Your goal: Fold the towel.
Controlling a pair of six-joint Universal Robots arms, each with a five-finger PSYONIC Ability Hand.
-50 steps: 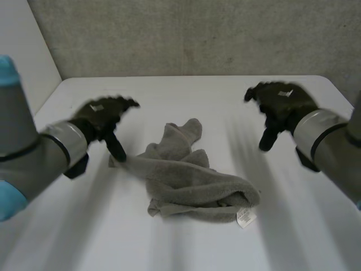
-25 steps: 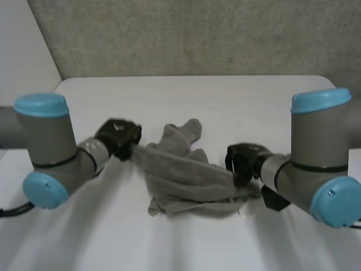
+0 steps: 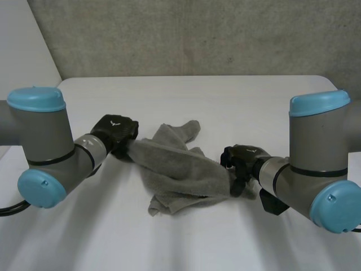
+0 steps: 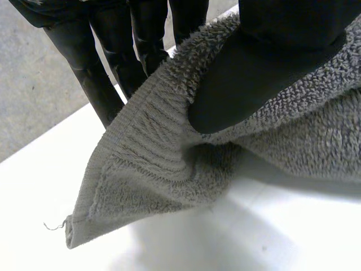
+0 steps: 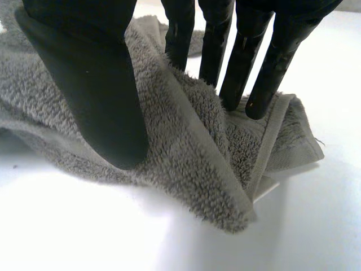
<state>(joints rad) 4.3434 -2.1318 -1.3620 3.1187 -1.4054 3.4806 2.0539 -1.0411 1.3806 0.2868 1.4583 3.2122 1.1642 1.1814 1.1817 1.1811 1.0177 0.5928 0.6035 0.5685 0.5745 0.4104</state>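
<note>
A crumpled grey towel lies in the middle of the white table. My left hand is at the towel's left corner. In the left wrist view its thumb presses that corner against the fingers, and the corner is lifted off the table. My right hand is at the towel's right end. There the thumb sits on the front of a folded edge and the straight fingers stand behind it, pinching the cloth.
A grey wall runs along the table's far edge. Both forearms with light-blue caps hang low over the near part of the table on either side of the towel.
Both hands came down from above the table onto the towel's two ends and closed on them. The left corner now stands slightly higher and the cloth between the hands is pulled tauter.
</note>
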